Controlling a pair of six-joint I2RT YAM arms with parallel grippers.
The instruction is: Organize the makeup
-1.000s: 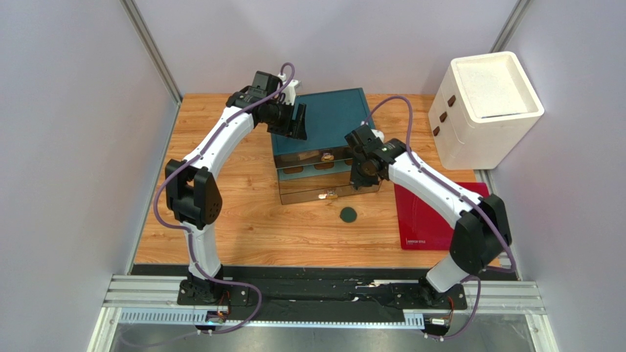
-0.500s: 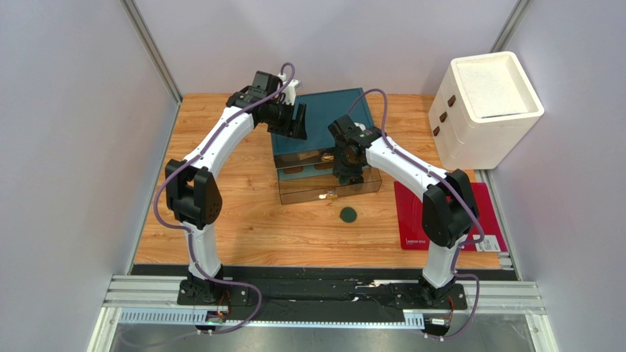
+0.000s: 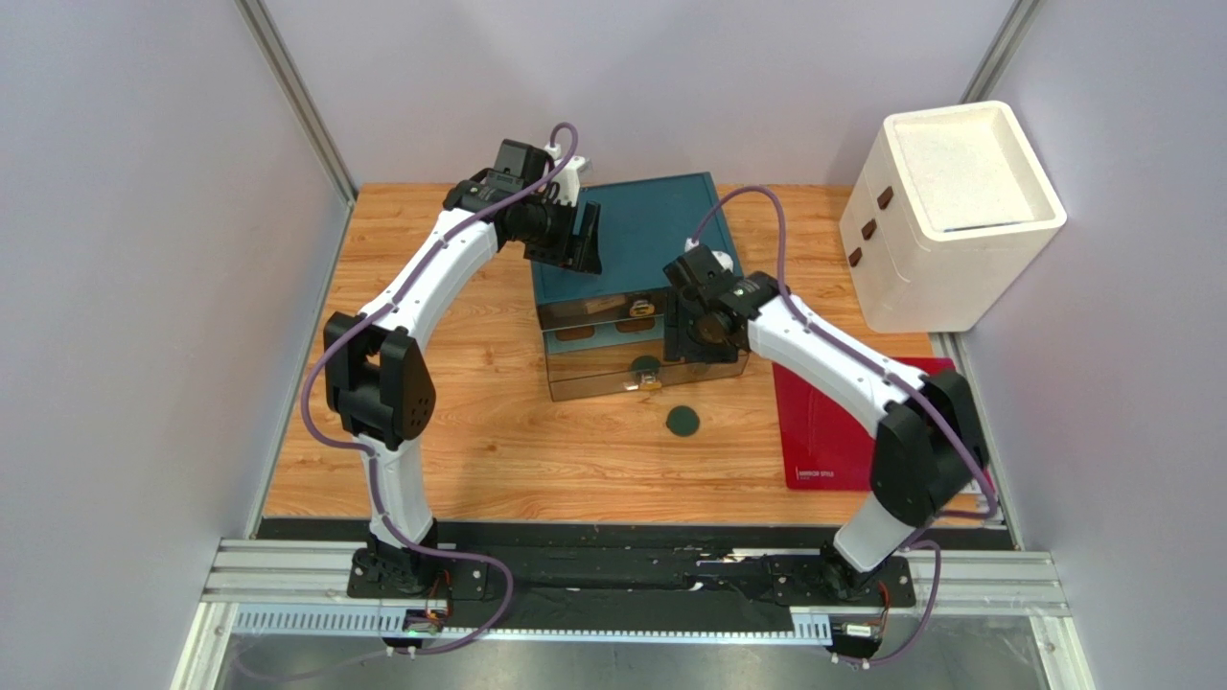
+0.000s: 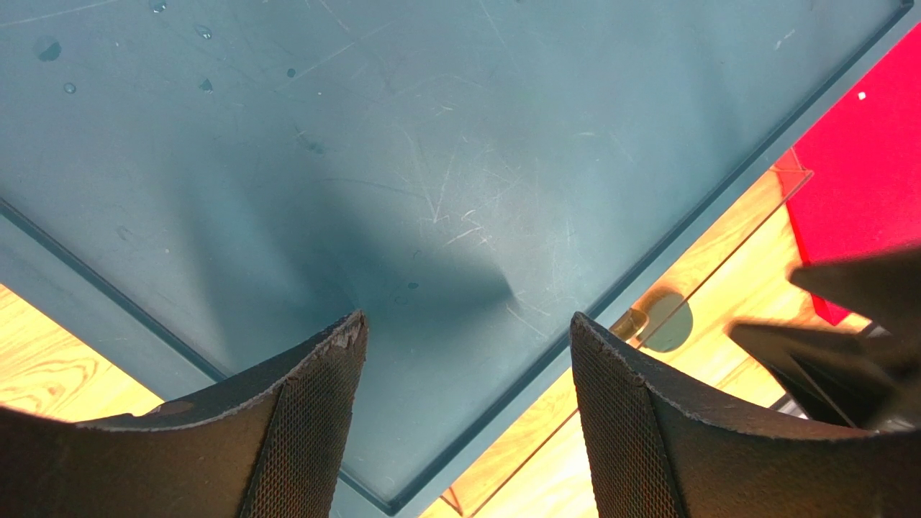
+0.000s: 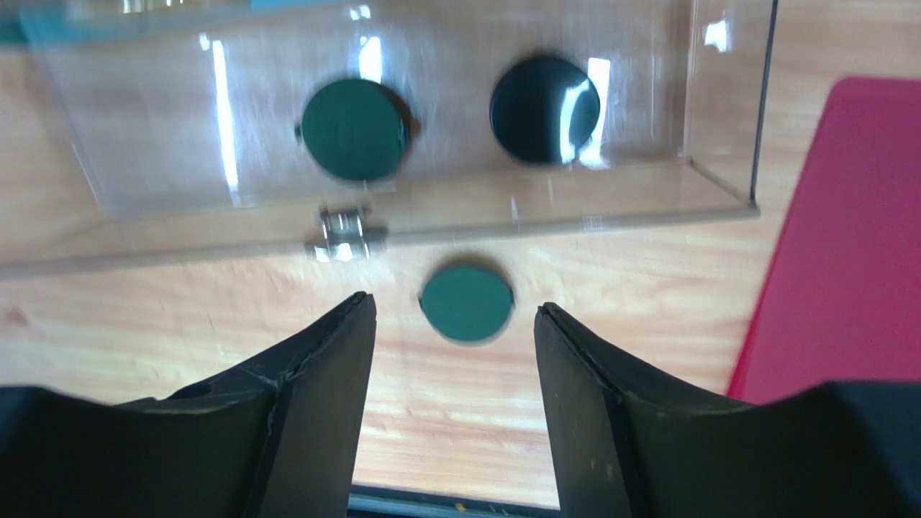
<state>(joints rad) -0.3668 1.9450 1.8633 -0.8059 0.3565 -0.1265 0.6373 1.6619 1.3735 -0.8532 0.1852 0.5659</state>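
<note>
The makeup in view is three dark green discs. Two discs (image 5: 354,130) (image 5: 545,109) lie inside the pulled-out clear drawer (image 5: 713,194) of the teal box (image 3: 634,237). The third disc (image 5: 466,303) (image 3: 683,421) lies on the wooden table just in front of the drawer. My right gripper (image 5: 454,305) (image 3: 702,342) hovers above the drawer's front, open and holding nothing, with the loose disc showing between its fingertips. My left gripper (image 4: 467,319) (image 3: 579,237) stands open over the box's teal top (image 4: 378,140), holding nothing.
A red mat (image 3: 836,431) lies on the table right of the drawers. A white drawer box (image 3: 965,209) stands at the back right. The drawer's metal knob (image 5: 346,235) sticks out toward me. Grey walls close in both sides.
My right gripper went from shut to open. Its arm swung left over the drawers, then back a little to the right and nearer. The left arm has not moved.
</note>
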